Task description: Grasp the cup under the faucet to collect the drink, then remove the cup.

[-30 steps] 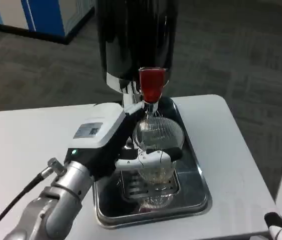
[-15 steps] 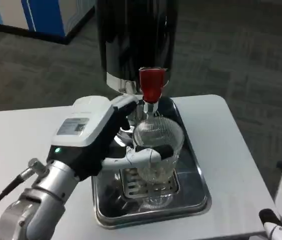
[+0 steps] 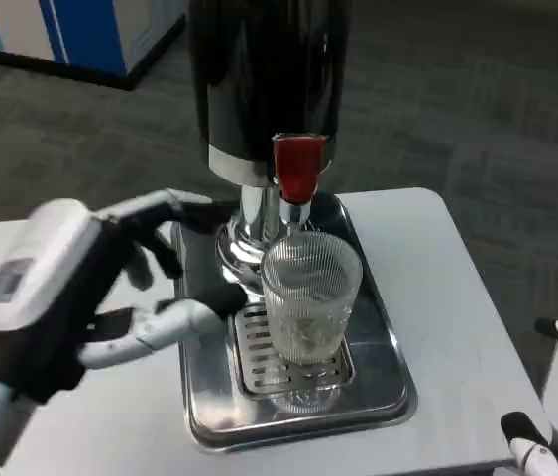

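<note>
Cup [image 3: 309, 302] stands under faucet [image 3: 297, 178], just right of left hand [image 3: 70, 288] (fingers spread, holding nothing). Grasp done; filling, removal not yet done.

Open gap between left hand [image 3: 70, 288] and cup [image 3: 310, 302], faucet [image 3: 296, 178] directly above cup, tray [image 3: 392, 382] rim around, table [image 3: 447, 297] free at right

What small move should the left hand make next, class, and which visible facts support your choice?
Probably raise the left hand away from the ribbed glass cup, up toward the dispenser. The cup stands ungripped on the tray's grate below the red-handled faucet, and the hand is open beside it with fingers spread.
</note>
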Available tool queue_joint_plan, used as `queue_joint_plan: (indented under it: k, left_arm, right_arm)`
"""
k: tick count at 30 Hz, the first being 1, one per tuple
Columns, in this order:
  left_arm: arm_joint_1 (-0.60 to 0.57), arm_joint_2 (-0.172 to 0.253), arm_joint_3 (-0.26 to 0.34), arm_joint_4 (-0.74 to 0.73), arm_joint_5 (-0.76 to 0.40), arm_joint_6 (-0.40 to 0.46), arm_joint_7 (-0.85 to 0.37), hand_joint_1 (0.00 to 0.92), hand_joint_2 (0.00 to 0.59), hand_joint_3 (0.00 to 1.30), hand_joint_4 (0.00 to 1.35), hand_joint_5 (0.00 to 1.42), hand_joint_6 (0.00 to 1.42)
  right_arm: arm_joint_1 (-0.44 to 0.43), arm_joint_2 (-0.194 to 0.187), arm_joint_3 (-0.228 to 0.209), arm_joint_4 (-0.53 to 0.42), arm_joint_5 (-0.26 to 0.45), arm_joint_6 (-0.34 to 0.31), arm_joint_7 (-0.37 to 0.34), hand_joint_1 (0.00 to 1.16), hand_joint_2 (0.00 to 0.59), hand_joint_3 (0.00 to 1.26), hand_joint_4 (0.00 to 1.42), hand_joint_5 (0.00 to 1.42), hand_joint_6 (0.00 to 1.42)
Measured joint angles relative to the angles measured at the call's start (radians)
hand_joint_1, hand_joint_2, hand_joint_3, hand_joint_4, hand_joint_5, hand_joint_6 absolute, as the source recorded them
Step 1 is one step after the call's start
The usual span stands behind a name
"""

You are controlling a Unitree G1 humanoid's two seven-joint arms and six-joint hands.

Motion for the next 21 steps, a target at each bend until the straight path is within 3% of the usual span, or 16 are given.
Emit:
queue_joint_plan:
  k: [3,6,9,11,13,14,17,21]
  left_arm:
    - [0.022,0.012,0.086,-0.045,-0.105,-0.035,-0.019,0.041,0.141,0.62,0.65,0.85,1.06]
    - [0.014,0.057,0.193,-0.09,-0.302,-0.038,-0.099,0.039,0.134,0.63,0.66,0.81,0.98]
    - [-0.021,0.092,0.218,-0.101,-0.459,0.005,-0.184,0.011,0.124,0.55,0.53,0.6,0.61]
    - [-0.078,0.122,0.224,-0.103,-0.679,0.119,-0.281,0.0,0.12,0.44,0.4,0.47,0.43]
    - [-0.119,0.146,0.225,-0.105,-0.802,0.203,-0.343,0.0,0.103,0.37,0.32,0.37,0.31]
    - [-0.162,0.178,0.224,-0.103,-0.912,0.296,-0.408,0.0,0.097,0.32,0.26,0.33,0.25]
    - [-0.25,0.235,0.214,-0.098,-1.065,0.45,-0.516,0.0,0.084,0.25,0.16,0.22,0.13]
    - [-0.364,0.257,0.164,-0.095,-1.168,0.63,-0.615,0.0,0.085,0.22,0.11,0.16,0.07]
  right_arm:
    - [0.0,0.001,0.002,0.0,-0.001,0.007,-0.001,0.27,0.411,0.11,0.0,0.01,0.0]
    - [0.0,0.001,0.004,0.0,-0.001,0.009,-0.002,0.27,0.411,0.11,0.0,0.01,0.0]
    - [0.0,0.001,0.01,0.0,-0.001,0.009,-0.002,0.27,0.412,0.11,0.0,0.01,0.0]
    - [0.0,0.002,0.02,0.0,-0.004,0.009,-0.003,0.27,0.412,0.11,0.0,0.01,0.0]
    - [-0.002,0.002,0.026,0.0,-0.006,0.009,-0.004,0.27,0.412,0.11,0.0,0.01,0.0]
    - [-0.003,0.002,0.03,0.0,-0.008,0.009,-0.005,0.27,0.412,0.11,0.0,0.01,0.0]
    - [-0.003,0.003,0.038,-0.001,-0.01,0.009,-0.009,0.27,0.412,0.11,0.0,0.01,0.0]
    - [-0.002,0.005,0.045,-0.003,-0.014,0.009,-0.014,0.27,0.412,0.11,0.0,0.01,0.0]
